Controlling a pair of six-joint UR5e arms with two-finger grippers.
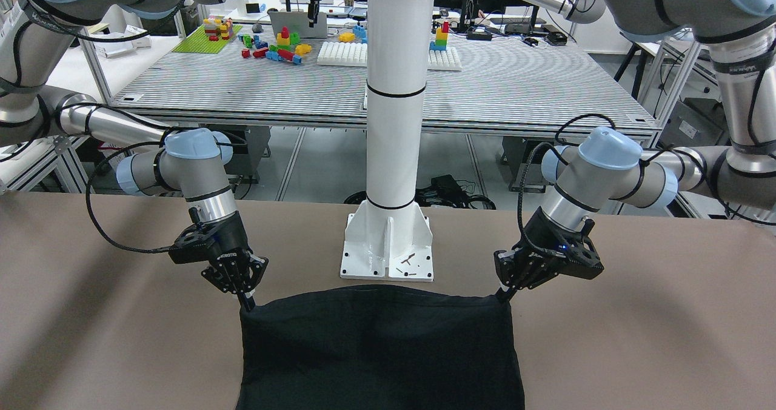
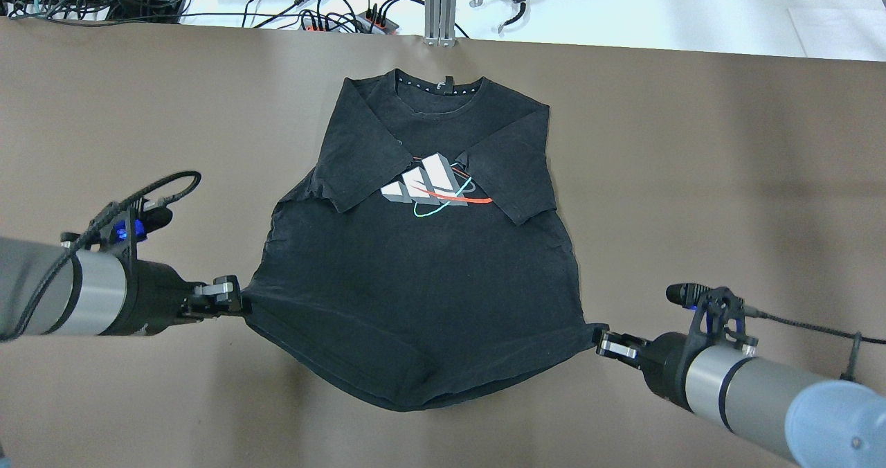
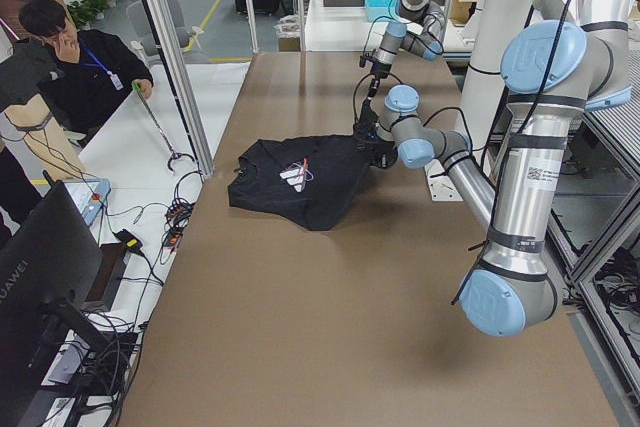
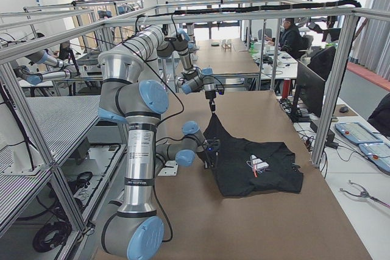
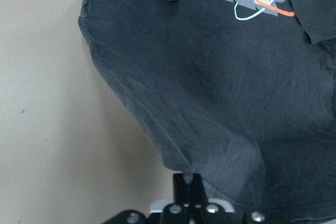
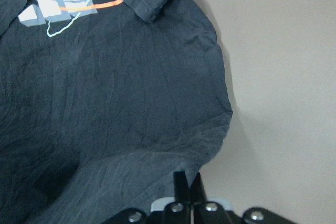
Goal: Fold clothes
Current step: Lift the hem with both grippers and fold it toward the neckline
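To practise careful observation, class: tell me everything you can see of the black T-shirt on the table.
The black T-shirt is soft, lightly creased fabric, lying front up on the brown table, collar away from the robot. Both short sleeves are folded inward over the chest, partly covering a white-and-grey logo crossed by red and teal lines. The left gripper and right gripper each pinch a bottom corner, holding the hem lifted and stretched between them.
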